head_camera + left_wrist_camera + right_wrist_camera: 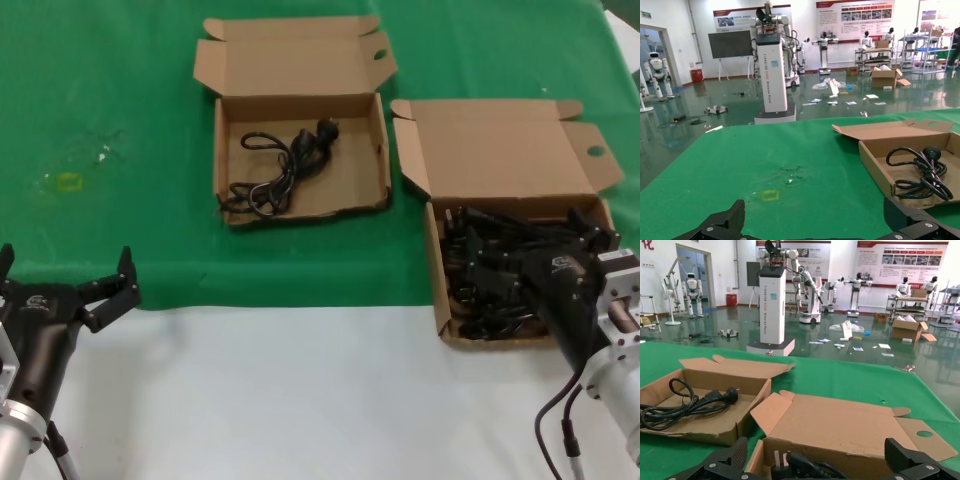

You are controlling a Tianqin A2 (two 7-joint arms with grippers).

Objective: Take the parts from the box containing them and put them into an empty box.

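The box with the tall plain lid [500,150] sits at the right and holds a heap of black power cables [490,285]. My right gripper [530,250] hangs open just above that heap, holding nothing. In the right wrist view its fingers [732,455] straddle a plug and cable [800,465] in front of the lid [840,425]. The squarish box with the creased top strip [228,150] lies farther back and to the left. One black cable [280,170] lies in it. My left gripper [65,275] is open and empty at the near left.
A green cloth [120,100] covers the far part of the table, and bare white table [300,400] lies in front. A small yellowish mark [68,181] is on the cloth at the left. The left wrist view shows the squarish box [880,165] with its cable [920,170].
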